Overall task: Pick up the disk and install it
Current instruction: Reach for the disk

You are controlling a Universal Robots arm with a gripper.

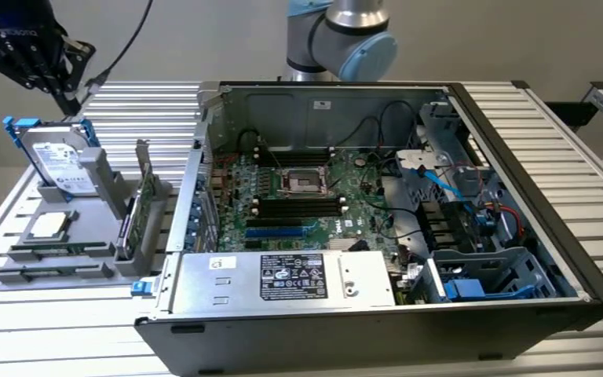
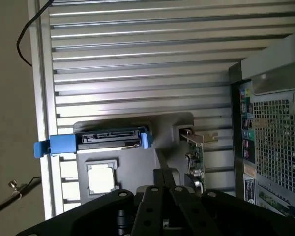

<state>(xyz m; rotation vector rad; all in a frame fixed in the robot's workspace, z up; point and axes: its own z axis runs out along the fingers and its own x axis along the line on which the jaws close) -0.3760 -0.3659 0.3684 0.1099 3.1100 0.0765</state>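
The disk (image 1: 59,161), a silver-grey drive with a white label in a blue bracket, stands upright on edge in a grey holder (image 1: 92,236) on the exterior view's left. In the wrist view I look down on the disk's (image 2: 108,138) top edge and its blue frame. My gripper (image 1: 66,94) hangs above and slightly behind the disk, clear of it, shut with nothing in it. The black fingers (image 2: 163,189) sit pressed together in the wrist view.
An open computer case (image 1: 385,236) with motherboard and silver power supply (image 1: 280,279) lies in the middle of the slatted table. The grey holder also carries a square silver chip (image 2: 101,177) and an upright expansion card (image 2: 196,157). A cable trails from my wrist.
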